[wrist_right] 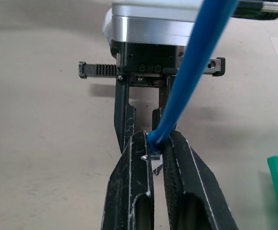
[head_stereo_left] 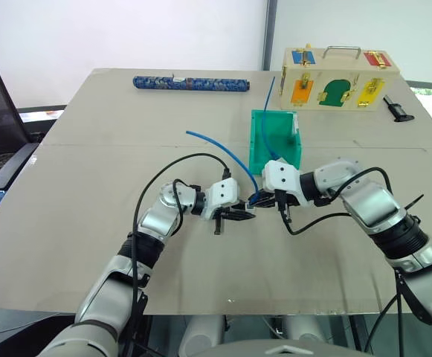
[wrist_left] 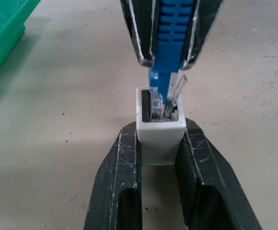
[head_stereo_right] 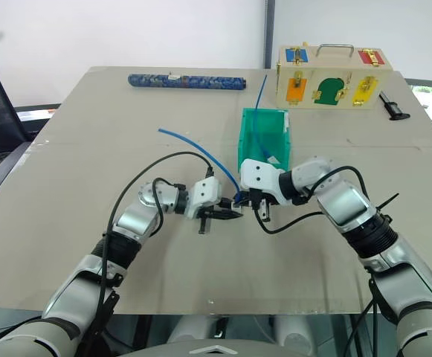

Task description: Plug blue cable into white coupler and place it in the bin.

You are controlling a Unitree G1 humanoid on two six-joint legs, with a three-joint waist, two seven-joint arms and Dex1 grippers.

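White coupler [wrist_left: 161, 139] clamped by left gripper [wrist_left: 161, 158]; blue cable [wrist_left: 170, 43] pinched by right gripper [wrist_left: 170, 57]. Plug tip partly entered; tilt risked jamming, latch unseated.

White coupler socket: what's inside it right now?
The clear plug of the blue cable sits partway in the white coupler. Its tip and the contacts are hidden inside.

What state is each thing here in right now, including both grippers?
left gripper: shut on white coupler
right gripper: shut on blue cable
blue cable: plug tip in the coupler's socket, not fully seated
bin: upright on the table
wooden box: doors closed
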